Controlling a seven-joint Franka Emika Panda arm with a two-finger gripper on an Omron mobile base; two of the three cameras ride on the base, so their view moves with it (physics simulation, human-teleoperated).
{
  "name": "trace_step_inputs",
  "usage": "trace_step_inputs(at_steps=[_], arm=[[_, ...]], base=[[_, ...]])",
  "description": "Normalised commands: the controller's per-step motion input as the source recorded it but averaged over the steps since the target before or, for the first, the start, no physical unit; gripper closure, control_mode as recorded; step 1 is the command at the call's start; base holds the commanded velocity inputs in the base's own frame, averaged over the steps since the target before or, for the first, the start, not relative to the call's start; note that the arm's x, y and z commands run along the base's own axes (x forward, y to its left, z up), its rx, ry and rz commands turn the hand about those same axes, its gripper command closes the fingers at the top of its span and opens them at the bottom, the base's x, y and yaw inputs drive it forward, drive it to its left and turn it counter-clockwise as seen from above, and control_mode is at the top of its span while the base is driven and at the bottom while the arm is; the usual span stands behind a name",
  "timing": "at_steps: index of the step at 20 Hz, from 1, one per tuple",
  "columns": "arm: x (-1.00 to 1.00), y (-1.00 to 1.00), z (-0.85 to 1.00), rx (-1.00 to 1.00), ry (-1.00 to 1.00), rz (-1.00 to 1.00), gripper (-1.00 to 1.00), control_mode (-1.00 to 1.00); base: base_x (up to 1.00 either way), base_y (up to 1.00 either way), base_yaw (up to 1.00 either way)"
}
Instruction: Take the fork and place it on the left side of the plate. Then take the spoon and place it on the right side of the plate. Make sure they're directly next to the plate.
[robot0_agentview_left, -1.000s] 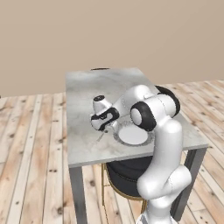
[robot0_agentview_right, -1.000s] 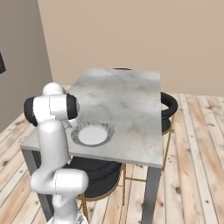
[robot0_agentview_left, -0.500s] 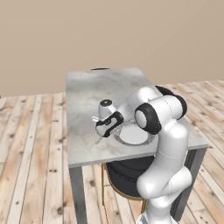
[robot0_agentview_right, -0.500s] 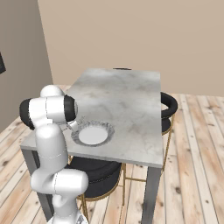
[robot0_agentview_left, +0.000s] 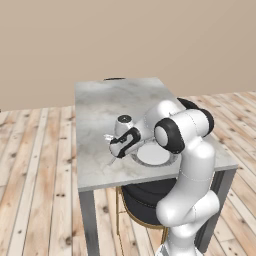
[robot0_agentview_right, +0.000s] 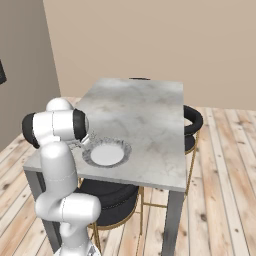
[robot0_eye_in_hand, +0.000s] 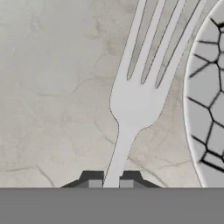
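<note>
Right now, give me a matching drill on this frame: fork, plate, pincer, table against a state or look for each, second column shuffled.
Things:
1. fork
2. plate
3. pincer
4. table

States:
A. grey marbled top
B. shut on the slim handle
C. held, tines beside the plate's rim
D. speckled grey rim, white centre

Pairs: 1-C, 2-D, 3-B, 4-A

1 fork (robot0_eye_in_hand: 135, 98). 1 plate (robot0_agentview_right: 106, 153). 1 table (robot0_agentview_left: 102, 107). 3 chairs: 1 (robot0_agentview_right: 192, 120) at the table's far end, 1 along its right side in the right base view, 1 (robot0_agentview_left: 145, 200) tucked under its near edge. 1 gripper (robot0_eye_in_hand: 110, 181).
</note>
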Motion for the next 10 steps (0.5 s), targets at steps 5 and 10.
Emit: trace_step_inputs(at_steps=[5, 10], arm=[[0.00, 0.02, 0.00, 0.00, -0.03, 0.29, 1.00, -1.00], [-0.11, 0.00, 0.00, 0.00, 0.00, 0.34, 1.00, -1.00]], base=[[0.00, 0.00, 0.00], [0.00, 0.00, 0.00]])
